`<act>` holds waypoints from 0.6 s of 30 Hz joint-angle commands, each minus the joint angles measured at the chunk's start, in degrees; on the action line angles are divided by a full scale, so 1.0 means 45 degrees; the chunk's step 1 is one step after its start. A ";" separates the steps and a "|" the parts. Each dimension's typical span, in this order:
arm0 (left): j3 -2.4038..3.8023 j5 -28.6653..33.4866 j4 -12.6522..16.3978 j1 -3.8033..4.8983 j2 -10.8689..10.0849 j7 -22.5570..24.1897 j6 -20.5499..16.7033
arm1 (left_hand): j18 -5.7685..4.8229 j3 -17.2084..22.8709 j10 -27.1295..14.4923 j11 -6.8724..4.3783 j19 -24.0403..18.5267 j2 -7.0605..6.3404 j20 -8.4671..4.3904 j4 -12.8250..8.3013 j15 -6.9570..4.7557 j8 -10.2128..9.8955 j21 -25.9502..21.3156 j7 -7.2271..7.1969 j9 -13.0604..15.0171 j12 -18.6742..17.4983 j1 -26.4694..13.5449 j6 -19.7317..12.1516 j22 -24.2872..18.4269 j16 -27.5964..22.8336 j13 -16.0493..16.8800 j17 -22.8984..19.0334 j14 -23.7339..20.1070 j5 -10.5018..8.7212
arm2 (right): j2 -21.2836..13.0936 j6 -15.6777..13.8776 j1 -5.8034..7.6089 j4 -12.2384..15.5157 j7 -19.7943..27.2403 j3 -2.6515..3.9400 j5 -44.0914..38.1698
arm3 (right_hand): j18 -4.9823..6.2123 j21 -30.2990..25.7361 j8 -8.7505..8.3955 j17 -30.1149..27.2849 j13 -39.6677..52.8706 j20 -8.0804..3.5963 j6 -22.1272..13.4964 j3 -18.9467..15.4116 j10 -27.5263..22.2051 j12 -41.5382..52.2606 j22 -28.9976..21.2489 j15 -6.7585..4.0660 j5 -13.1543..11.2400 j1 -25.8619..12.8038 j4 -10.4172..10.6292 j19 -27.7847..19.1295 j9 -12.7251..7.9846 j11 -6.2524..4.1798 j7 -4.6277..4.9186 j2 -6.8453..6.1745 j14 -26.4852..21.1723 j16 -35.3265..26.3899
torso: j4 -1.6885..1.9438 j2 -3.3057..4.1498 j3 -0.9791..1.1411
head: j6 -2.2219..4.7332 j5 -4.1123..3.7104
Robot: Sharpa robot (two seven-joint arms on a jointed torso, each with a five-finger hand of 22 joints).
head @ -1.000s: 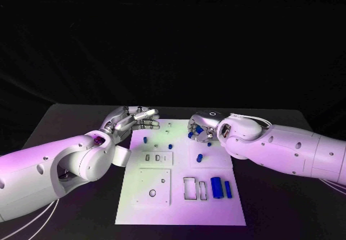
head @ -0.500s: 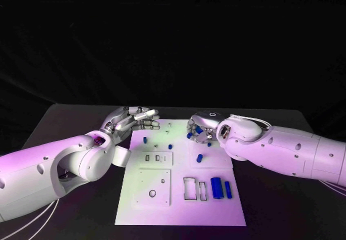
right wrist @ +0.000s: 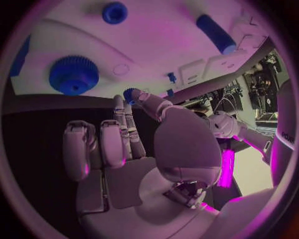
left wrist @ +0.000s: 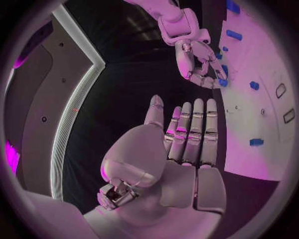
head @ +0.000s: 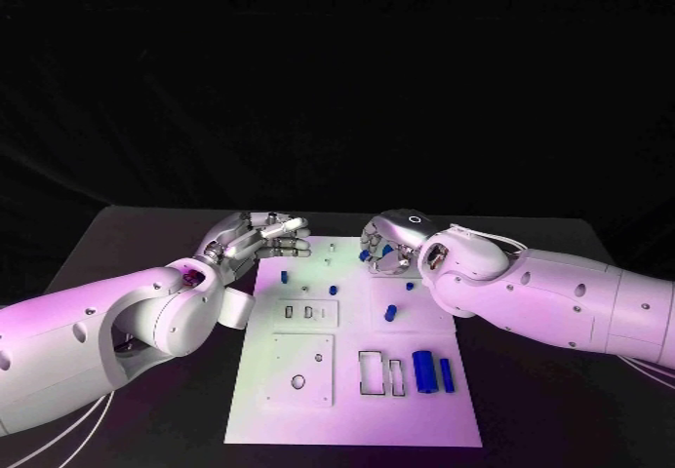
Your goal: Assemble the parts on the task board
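The white task board [head: 352,390] lies in the middle of the table. My right hand [head: 385,244] hovers over the board's far right part and pinches a small blue part [right wrist: 129,93] between thumb and fingertips; the same blue part [left wrist: 222,82] shows in the left wrist view. My left hand [head: 261,237] hangs at the board's far left corner, with its fingers [left wrist: 194,130] stretched out, close side by side and holding nothing. Small blue pegs [head: 283,276] [head: 334,289] [head: 391,312] stand on the board. Two blue cylinders [head: 423,371] lie near its right edge.
A blue gear [right wrist: 74,74], a round blue knob [right wrist: 114,12] and a blue rod [right wrist: 215,32] sit on the board under my right hand. Empty rectangular slots [head: 372,371] and a raised plate [head: 302,369] lie on the near half. Black table [head: 140,244] surrounds the board.
My right hand has shifted slightly farther and to the left, still pinching the small blue part. The left hand has hardly moved.
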 commanded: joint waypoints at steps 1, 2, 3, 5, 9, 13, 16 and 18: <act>0.0012 0.0073 0.0012 0.0019 -0.0015 0.0072 0.0208 | 0.0224 -0.0216 -0.0117 0.0015 -0.0074 0.0029 0.0052 -0.0095 0.0004 -0.0064 -0.0067 0.0018 0.0016 -0.0032 -0.0058 -0.0096 -0.0011 -0.0072 0.0014 0.0018 -0.0048 -0.0048 | 0.0324 -0.0659 0.0069 -0.0230 -0.0874 0.0016 -0.0218 | -0.0208 0.0073 0.0074 0.0019 0.0017 -0.0009 0.0070 0.0039 0.0055 -0.0017 0.1066 -0.0096 -0.0034 0.0046 0.0030 0.0053 0.0037 -0.0007 0.0009 0.0067 0.0374 0.0073 | 0.0027 0.0031 -0.0022 | 0.0093 -0.0034; 0.0012 0.0074 0.0011 0.0019 -0.0019 0.0075 0.0207 | 0.0224 -0.0216 -0.0117 0.0015 -0.0074 0.0029 0.0052 -0.0095 0.0004 -0.0064 -0.0067 0.0018 0.0016 -0.0032 -0.0058 -0.0096 -0.0011 -0.0072 0.0014 0.0018 -0.0048 -0.0048 | 0.0406 -0.0675 0.0079 -0.0300 -0.0895 0.0018 -0.0223 | -0.0211 0.0080 0.0075 0.0025 0.0018 -0.0011 0.0068 0.0042 0.0056 -0.0020 0.1078 -0.0097 -0.0030 0.0048 0.0030 0.0061 0.0041 -0.0007 0.0009 0.0062 0.0375 0.0076 | 0.0023 0.0032 -0.0021 | 0.0094 -0.0027; 0.0012 0.0076 0.0009 0.0020 -0.0024 0.0079 0.0205 | 0.0224 -0.0216 -0.0117 0.0015 -0.0074 0.0029 0.0052 -0.0095 0.0004 -0.0064 -0.0067 0.0018 0.0016 -0.0032 -0.0058 -0.0096 -0.0011 -0.0072 0.0014 0.0018 -0.0048 -0.0048 | 0.0544 -0.0704 0.0093 -0.0422 -0.0920 0.0021 -0.0230 | -0.0208 0.0073 0.0074 0.0031 0.0017 -0.0013 0.0063 0.0043 0.0054 -0.0024 0.1066 -0.0099 -0.0028 0.0046 0.0031 0.0052 0.0044 -0.0005 0.0011 0.0051 0.0377 0.0082 | 0.0014 0.0038 -0.0018 | 0.0093 -0.0010; 0.0012 0.0078 0.0005 0.0023 -0.0029 0.0086 0.0202 | 0.0224 -0.0216 -0.0117 0.0015 -0.0074 0.0029 0.0052 -0.0095 0.0004 -0.0064 -0.0067 0.0018 0.0016 -0.0032 -0.0058 -0.0096 -0.0011 -0.0072 0.0014 0.0018 -0.0048 -0.0048 | 0.0788 -0.0768 0.0110 -0.0654 -0.0954 0.0025 -0.0238 | -0.0209 0.0075 0.0070 0.0019 0.0015 -0.0017 0.0046 0.0048 0.0043 -0.0041 0.1071 -0.0099 -0.0024 0.0035 0.0044 0.0054 0.0052 0.0001 0.0018 0.0029 0.0375 0.0077 | 0.0030 0.0049 -0.0025 | 0.0096 -0.0022; 0.0012 0.0081 0.0005 0.0039 -0.0037 0.0098 0.0196 | 0.0224 -0.0203 -0.0124 0.0017 -0.0077 0.0032 0.0054 -0.0112 0.0005 -0.0064 -0.0071 0.0020 0.0025 -0.0030 -0.0042 -0.0104 -0.0014 -0.0081 0.0016 0.0030 -0.0053 -0.0047 | 0.1278 -0.0906 0.0130 -0.1143 -0.1050 0.0032 -0.0246 | -0.0210 0.0078 0.0062 0.0023 0.0012 -0.0020 0.0022 0.0057 0.0028 -0.0060 0.1077 -0.0097 -0.0018 0.0026 0.0057 0.0057 0.0059 0.0007 0.0025 0.0006 0.0376 0.0083 | 0.0015 0.0063 -0.0020 | 0.0116 -0.0005; 0.0012 0.0082 0.0008 0.0057 -0.0046 0.0110 0.0194 | 0.0224 -0.0203 -0.0124 0.0017 -0.0077 0.0032 0.0054 -0.0112 0.0005 -0.0064 -0.0071 0.0020 0.0025 -0.0030 -0.0042 -0.0104 -0.0014 -0.0081 0.0016 0.0030 -0.0053 -0.0047 | 0.1622 -0.0924 0.0136 -0.1487 -0.1082 0.0035 -0.0235 | -0.0202 0.0055 0.0054 -0.0012 0.0009 -0.0021 -0.0001 0.0065 0.0012 -0.0080 0.1043 -0.0092 -0.0014 0.0009 0.0076 0.0031 0.0069 0.0015 0.0033 -0.0023 0.0368 0.0065 | 0.0025 0.0078 -0.0035 | 0.0116 0.0002; 0.0012 0.0083 0.0004 0.0077 -0.0057 0.0122 0.0187 | 0.0224 -0.0203 -0.0124 0.0017 -0.0077 0.0032 0.0054 -0.0112 0.0005 -0.0064 -0.0071 0.0020 0.0025 -0.0030 -0.0042 -0.0104 -0.0014 -0.0081 0.0016 0.0030 -0.0053 -0.0047 | 0.1868 -0.0893 0.0137 -0.1706 -0.1033 0.0037 -0.0170 | -0.0202 0.0054 0.0048 -0.0012 0.0007 -0.0021 -0.0016 0.0070 0.0003 -0.0090 0.1044 -0.0089 -0.0013 -0.0001 0.0088 0.0030 0.0073 0.0019 0.0038 -0.0036 0.0368 0.0067 | 0.0031 0.0076 -0.0036 | 0.0096 0.0024; 0.0013 0.0083 -0.0001 0.0089 -0.0065 0.0127 0.0182 | 0.0224 -0.0203 -0.0124 0.0017 -0.0077 0.0032 0.0054 -0.0112 0.0005 -0.0064 -0.0071 0.0020 0.0025 -0.0030 -0.0042 -0.0104 -0.0014 -0.0081 0.0016 0.0030 -0.0053 -0.0047 | 0.2008 -0.0862 0.0132 -0.1825 -0.0991 0.0037 -0.0140 | -0.0199 0.0046 0.0040 -0.0026 0.0004 -0.0020 -0.0036 0.0080 -0.0011 -0.0103 0.1032 -0.0086 -0.0010 -0.0009 0.0102 0.0021 0.0078 0.0025 0.0044 -0.0046 0.0364 0.0060 | 0.0024 0.0085 -0.0029 | 0.0087 0.0039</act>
